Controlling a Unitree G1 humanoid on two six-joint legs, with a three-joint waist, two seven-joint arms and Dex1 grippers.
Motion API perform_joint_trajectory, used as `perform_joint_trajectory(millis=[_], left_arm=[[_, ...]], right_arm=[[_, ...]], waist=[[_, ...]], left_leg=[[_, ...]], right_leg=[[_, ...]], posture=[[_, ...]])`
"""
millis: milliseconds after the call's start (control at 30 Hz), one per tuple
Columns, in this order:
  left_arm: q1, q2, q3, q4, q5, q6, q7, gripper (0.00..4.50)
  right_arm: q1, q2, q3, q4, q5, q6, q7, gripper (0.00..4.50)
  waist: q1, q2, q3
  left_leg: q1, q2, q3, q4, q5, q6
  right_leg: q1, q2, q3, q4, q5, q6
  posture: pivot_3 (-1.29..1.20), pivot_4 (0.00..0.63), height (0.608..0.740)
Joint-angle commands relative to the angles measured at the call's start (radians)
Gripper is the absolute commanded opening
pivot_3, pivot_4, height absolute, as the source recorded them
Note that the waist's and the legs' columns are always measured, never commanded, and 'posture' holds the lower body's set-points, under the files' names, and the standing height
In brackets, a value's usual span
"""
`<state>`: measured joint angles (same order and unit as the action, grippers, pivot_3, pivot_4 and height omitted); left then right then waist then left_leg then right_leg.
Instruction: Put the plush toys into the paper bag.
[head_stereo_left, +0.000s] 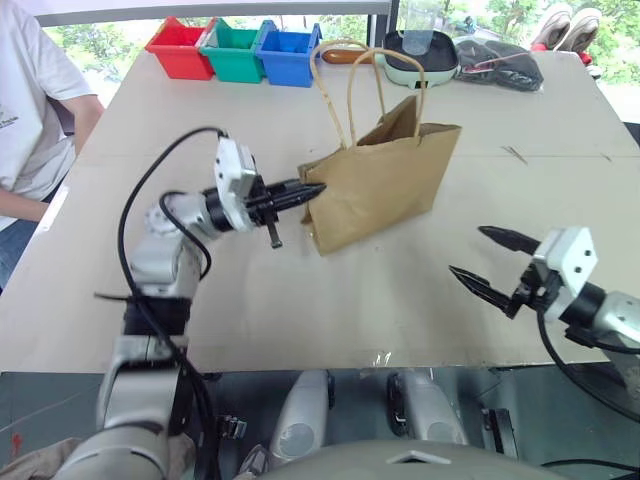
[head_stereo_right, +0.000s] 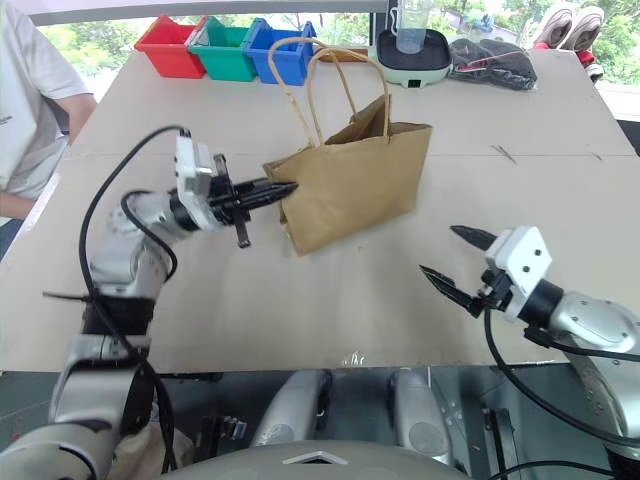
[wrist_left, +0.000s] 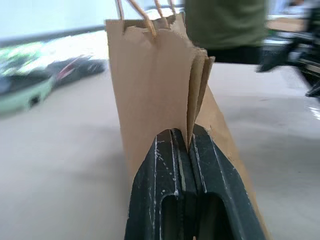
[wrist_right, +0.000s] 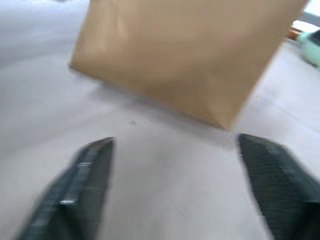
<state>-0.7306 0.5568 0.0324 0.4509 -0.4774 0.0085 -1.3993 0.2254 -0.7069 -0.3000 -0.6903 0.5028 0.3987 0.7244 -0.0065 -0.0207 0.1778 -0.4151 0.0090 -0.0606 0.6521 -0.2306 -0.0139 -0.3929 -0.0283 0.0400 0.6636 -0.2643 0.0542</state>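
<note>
From the head views you have one paper bag (head_stereo_left: 385, 185) standing upright mid-table (head_stereo_left: 300, 300), its two cord handles up, and your left gripper (head_stereo_left: 305, 193) is clamped shut on the bag's near side edge, pointing level into it. Your right gripper (head_stereo_left: 490, 262) hangs well apart from the bag on the other side, jaws spread wide and holding nothing. You can't see either plush toy on the table; whether they already sit inside the bag can't be told from here. Beyond the bag you have three bins (head_stereo_left: 234, 50), one red, one green, one blue, plus a pale green pan (head_stereo_left: 420, 58) and a dark bundle (head_stereo_left: 500, 62) at the far edge, and a person (head_stereo_left: 30, 110) stands at the table's left. In the left wrist view your two fingers (wrist_left: 160, 195) are closed together on the folded gusset crease of the bag, so the grip is on a thin pinch of paper. In the right wrist view your open fingers (wrist_right: 85, 185) frame bare table with the bag's lower corner ahead. Watch that pinch: pull sideways or lift and you could tear the paper, tip the light bag over, or fold its mouth shut, since nothing steadies the far side. Swing the right gripper in fast and it could knock the bag down.
</note>
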Motion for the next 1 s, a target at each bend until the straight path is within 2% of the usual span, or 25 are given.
perform_joint_trajectory(millis=[33,133,167,200,267,300,333,400,600,733,833,1000], left_arm=[[-0.131,-0.025,-0.043,0.3,0.097,-0.215,-0.175,0.0],[-0.208,-0.049,-0.043,0.467,0.151,-0.305,-0.192,1.04],[-0.223,-0.056,-0.035,0.498,0.158,-0.318,-0.188,1.51],[-0.233,-0.061,-0.028,0.516,0.164,-0.327,-0.185,1.77],[-0.234,-0.062,-0.014,0.512,0.162,-0.311,-0.173,2.66],[-0.223,-0.053,-0.007,0.483,0.157,-0.273,-0.153,2.93],[-0.191,-0.034,0.003,0.415,0.14,-0.205,-0.133,3.44],[-0.048,0.029,0.041,0.138,0.063,0.031,-0.058,4.19],[0.349,0.129,0.207,-0.463,-0.119,0.473,0.243,4.19],[0.721,0.142,0.333,-0.819,-0.182,0.605,0.384,4.19],[0.872,0.125,0.381,-0.934,-0.193,0.612,0.447,4.19],[0.976,0.101,0.407,-1.0,-0.209,0.606,0.506,4.19]], right_arm=[[0.014,0.002,-0.061,-0.02,-0.012,-0.045,-0.002,4.2],[0.007,0.019,-0.041,-0.013,-0.014,-0.051,-0.012,4.24],[0.007,0.025,-0.033,-0.01,-0.015,-0.053,-0.014,4.24],[0.007,0.029,-0.027,-0.006,-0.018,-0.056,-0.015,4.24],[0.009,0.034,-0.02,-0.002,-0.025,-0.062,-0.013,4.24],[0.006,0.037,-0.018,0.001,-0.023,-0.063,-0.013,4.24],[0.001,0.043,-0.021,0.004,-0.015,-0.06,-0.016,4.24],[-0.002,0.046,-0.033,0.014,-0.002,-0.059,-0.008,4.24],[0.046,0.011,-0.092,0.034,0.026,-0.055,0.058,4.24],[0.099,-0.064,-0.212,0.085,0.07,-0.033,0.147,4.24],[0.122,-0.097,-0.246,0.102,0.076,-0.028,0.179,4.24],[0.124,-0.117,-0.258,0.119,0.074,-0.003,0.19,4.24]], waist=[[-0.005,0.0,0.0],[-0.015,0.0,0.0],[-0.016,0.0,0.0],[-0.018,0.0,0.0],[-0.018,0.0,0.0],[-0.017,0.0,0.0],[-0.017,0.0,0.0],[-0.033,0.0,0.0],[-0.028,0.002,0.0],[-0.018,0.003,-0.001],[-0.001,0.003,-0.001],[0.018,0.004,-0.002]], left_leg=[[0.0,0.0,0.0,0.0,0.0,0.0],[0.001,0.0,0.001,0.0,0.0,0.0],[0.0,0.0,0.0,-0.001,0.0,0.001],[0.0,0.001,0.0,-0.001,0.0,0.001],[-0.001,0.001,-0.001,-0.001,0.0,0.001],[-0.001,0.001,-0.001,-0.001,0.0,0.001],[-0.001,0.001,0.0,-0.001,0.0,0.001],[-0.001,0.001,0.0,-0.001,0.0,0.001],[0.001,0.007,-0.003,-0.003,0.0,0.001],[0.002,0.006,-0.001,-0.002,-0.001,0.002],[0.003,0.006,0.0,-0.002,-0.001,0.002],[0.004,0.007,0.004,0.001,-0.001,0.002]], right_leg=[[0.0,0.0,0.0,0.0,0.0,0.0],[0.0,0.0,0.001,0.0,0.0,0.0],[0.0,0.0,0.001,0.001,0.0,0.0],[-0.001,0.001,0.001,0.001,0.0,0.0],[-0.002,0.001,0.001,0.001,0.0,0.0],[-0.002,0.001,0.001,0.001,0.0,0.0],[-0.002,0.001,0.001,0.001,0.0,0.0],[-0.002,0.0,0.001,0.001,0.0,0.0],[-0.003,-0.001,0.003,0.004,0.0,0.0],[-0.002,-0.005,0.004,0.004,0.0,0.0],[-0.001,-0.005,0.004,0.003,0.0,0.0],[0.001,-0.002,0.002,0.003,-0.002,-0.004]], posture=[[0.0,0.15,0.74],[0.0,0.15,0.74],[0.0,0.15,0.74],[0.0,0.15,0.74],[0.0,0.15,0.74],[0.0,0.15,0.74],[0.0,0.15,0.74],[0.0,0.15,0.74],[0.0,0.15,0.74],[0.0,0.15,0.74],[0.0,0.15,0.74],[0.0,0.15,0.74]])
